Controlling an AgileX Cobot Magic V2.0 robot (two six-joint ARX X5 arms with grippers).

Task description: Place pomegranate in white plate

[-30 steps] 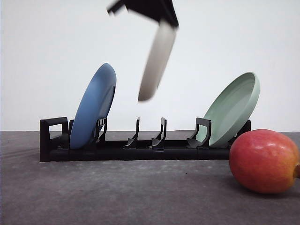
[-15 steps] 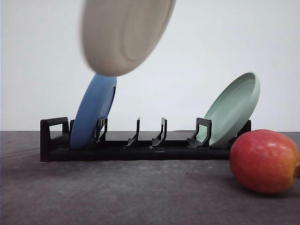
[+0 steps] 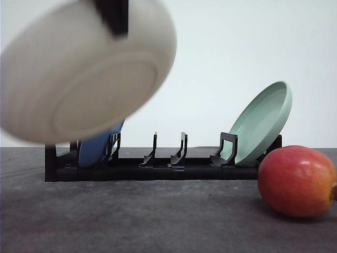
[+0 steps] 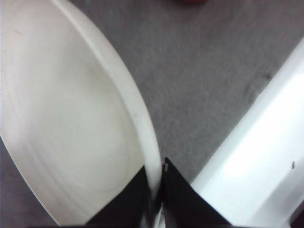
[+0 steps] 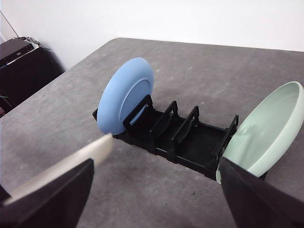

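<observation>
The white plate (image 3: 84, 71) is up in the air, close to the front camera, on the left side. It looks big and a bit blurry there, and its ringed bottom faces the camera. A dark finger (image 3: 113, 16) of the left gripper sits on the plate's top edge. The left wrist view shows more: the left gripper (image 4: 159, 199) has its two black fingers squeezed on the plate's rim, one on each side, and the smooth inside of the plate (image 4: 66, 118) can be seen above the gray table (image 4: 204, 71).

The pomegranate (image 3: 297, 181) lies on the table (image 3: 158, 216) at the right in the front view, red and yellow-orange, near the front. It is well apart from the white plate and nothing touches it.

Behind it stands a black rack (image 3: 163, 161). A blue plate (image 3: 97, 147) leans in its left end, mostly hidden behind the white plate. A pale green plate (image 3: 263, 121) leans in its right end. The right wrist view shows the whole blue plate (image 5: 126, 95), the rack's open middle slots (image 5: 175, 128) and the green plate (image 5: 266, 128). The white plate's edge (image 5: 66, 166) pokes in there too. The right gripper's (image 5: 154, 199) two dark fingers are spread wide apart and hold nothing.
</observation>
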